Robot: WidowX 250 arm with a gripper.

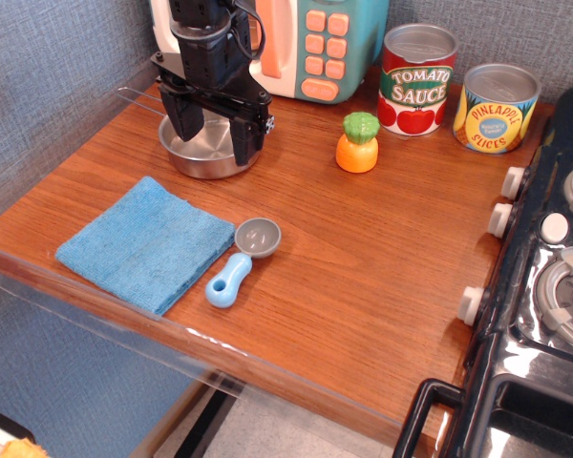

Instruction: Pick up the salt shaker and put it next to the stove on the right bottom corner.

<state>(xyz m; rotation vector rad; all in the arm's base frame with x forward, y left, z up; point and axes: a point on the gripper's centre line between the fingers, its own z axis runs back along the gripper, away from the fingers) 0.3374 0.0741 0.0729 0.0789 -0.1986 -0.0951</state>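
Note:
The salt shaker (357, 143) is a small orange body with a bumpy green top. It stands upright on the wooden table (363, 267), in front of the tomato sauce can. The black stove (544, 324) with white-grey knobs fills the right edge. My gripper (214, 129) hangs at the back left over a small metal pot (207, 153), well left of the shaker. Its two black fingers are spread apart and hold nothing.
A cream-and-teal toy microwave (310, 43) stands at the back. A tomato sauce can (417, 79) and a pineapple slices can (497, 108) stand behind the shaker. A blue cloth (145, 243) and a blue-handled measuring spoon (244, 256) lie at front left.

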